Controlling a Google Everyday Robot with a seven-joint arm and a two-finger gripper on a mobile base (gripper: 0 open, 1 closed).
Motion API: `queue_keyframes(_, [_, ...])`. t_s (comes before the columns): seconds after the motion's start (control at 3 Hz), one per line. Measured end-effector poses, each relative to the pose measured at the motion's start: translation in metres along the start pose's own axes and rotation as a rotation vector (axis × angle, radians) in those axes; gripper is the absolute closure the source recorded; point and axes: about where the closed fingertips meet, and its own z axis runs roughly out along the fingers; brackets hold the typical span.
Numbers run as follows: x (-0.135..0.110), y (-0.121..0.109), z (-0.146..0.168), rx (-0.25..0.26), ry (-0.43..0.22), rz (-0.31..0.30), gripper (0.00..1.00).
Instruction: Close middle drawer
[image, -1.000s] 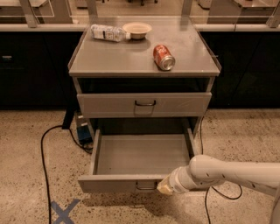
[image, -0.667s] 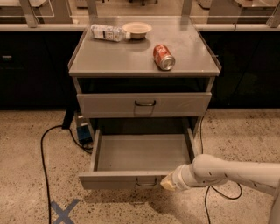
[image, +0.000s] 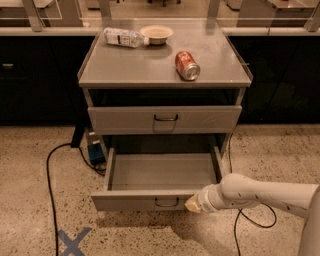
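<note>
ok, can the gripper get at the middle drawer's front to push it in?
Probably yes. The gripper sits at the front panel of the middle drawer, just right of its handle, with nothing between them. The drawer is pulled far out, so its front is fully exposed.

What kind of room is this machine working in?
Probably a robot test area, not a home: a blue tape X marks the speckled floor, a cable trails loose, and a lone grey cabinet stands there. The gripper is at the front of the open middle drawer.
</note>
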Motion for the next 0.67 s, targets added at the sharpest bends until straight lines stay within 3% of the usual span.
queue_keyframes(0.33, [-0.0063,-0.0049,0.0116,-0.032,-0.011,0.020,1.00])
queue_keyframes(0.67, [-0.0063,-0.0049,0.0116,-0.032,-0.011,0.020,1.00])
